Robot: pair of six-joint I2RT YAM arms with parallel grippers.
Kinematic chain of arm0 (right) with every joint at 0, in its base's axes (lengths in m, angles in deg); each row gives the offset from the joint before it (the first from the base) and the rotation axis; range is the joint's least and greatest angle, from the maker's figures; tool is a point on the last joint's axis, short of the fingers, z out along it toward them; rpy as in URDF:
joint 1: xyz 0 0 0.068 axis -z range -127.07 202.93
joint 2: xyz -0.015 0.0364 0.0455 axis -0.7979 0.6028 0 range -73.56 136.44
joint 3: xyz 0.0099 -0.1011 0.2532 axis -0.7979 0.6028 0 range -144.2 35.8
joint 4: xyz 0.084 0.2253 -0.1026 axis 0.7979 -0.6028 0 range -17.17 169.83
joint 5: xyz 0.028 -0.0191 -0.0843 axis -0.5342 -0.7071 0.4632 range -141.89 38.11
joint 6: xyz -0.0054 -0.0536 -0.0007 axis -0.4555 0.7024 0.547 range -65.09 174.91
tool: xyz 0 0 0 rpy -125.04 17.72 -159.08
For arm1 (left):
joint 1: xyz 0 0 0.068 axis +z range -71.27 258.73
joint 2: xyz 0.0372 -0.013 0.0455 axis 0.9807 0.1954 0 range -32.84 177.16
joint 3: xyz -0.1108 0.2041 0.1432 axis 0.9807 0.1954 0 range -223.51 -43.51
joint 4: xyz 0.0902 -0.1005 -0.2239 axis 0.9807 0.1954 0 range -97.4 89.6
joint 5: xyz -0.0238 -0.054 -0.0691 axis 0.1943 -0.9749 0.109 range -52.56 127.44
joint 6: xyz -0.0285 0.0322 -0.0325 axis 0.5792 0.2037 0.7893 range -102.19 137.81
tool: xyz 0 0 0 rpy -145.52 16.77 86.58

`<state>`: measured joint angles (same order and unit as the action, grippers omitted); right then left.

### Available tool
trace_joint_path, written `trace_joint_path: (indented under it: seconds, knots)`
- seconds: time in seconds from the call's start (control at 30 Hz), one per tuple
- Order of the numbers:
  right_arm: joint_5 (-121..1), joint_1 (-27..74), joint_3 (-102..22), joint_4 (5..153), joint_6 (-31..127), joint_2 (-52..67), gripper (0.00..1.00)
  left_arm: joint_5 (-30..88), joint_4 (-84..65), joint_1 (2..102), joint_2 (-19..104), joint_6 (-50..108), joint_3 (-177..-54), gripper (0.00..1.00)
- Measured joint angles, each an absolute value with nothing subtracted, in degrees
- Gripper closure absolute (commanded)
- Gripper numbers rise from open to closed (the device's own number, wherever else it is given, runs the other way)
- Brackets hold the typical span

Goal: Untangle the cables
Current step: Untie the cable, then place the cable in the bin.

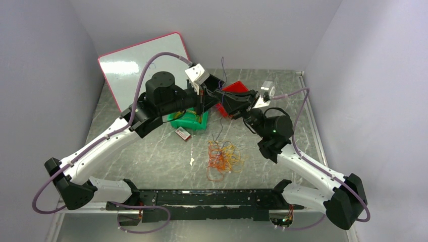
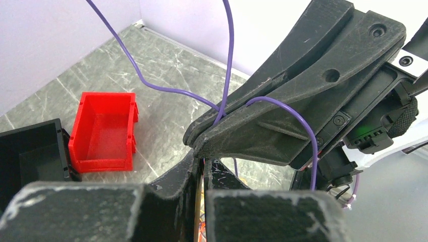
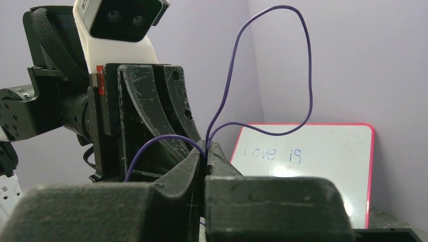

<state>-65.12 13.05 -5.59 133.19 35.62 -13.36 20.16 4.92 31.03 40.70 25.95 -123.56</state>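
Purple wire (image 2: 229,50) mid-extraction, clamped shut in left claw (image 2: 202,171) and right claw (image 3: 206,156) near far edge; next, lift it clear of cables (image 1: 223,156).

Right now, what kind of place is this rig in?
Probably a lab test cell: plain walls box in a stone-look table, a whiteboard leans in the far corner, and a red bin and a green bin sit near a tangle of thin wires.
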Motion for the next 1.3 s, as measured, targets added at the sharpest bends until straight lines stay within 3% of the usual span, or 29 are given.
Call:
trace_joint_path:
  seconds: [0.1,0.23,0.37,0.77,1.03,1.3]
  knots:
    - [-64.9,13.1,-5.6,133.1,35.6,-13.4,1.0,20.2,4.9,31.0,40.7,25.8,-123.6,0.79]
    - [-63.0,13.1,-5.7,130.8,36.2,-13.5,1.0,21.6,5.7,31.0,40.6,25.2,-123.6,0.52]
    - [-59.4,13.1,-6.9,125.4,38.4,-14.2,1.0,26.1,6.7,31.3,40.0,25.1,-123.6,0.38]
    - [-36.8,14.0,-11.3,111.4,47.2,-11.2,1.0,38.7,9.4,36.0,31.5,25.4,-121.9,0.35]
    - [-35.0,22.6,-11.7,115.4,49.7,3.5,1.0,40.7,12.7,36.3,27.8,29.3,-110.9,0.33]
    - [-39.1,31.4,-15.8,128.2,55.6,20.2,1.0,39.4,13.0,36.7,25.4,32.4,-103.6,0.34]
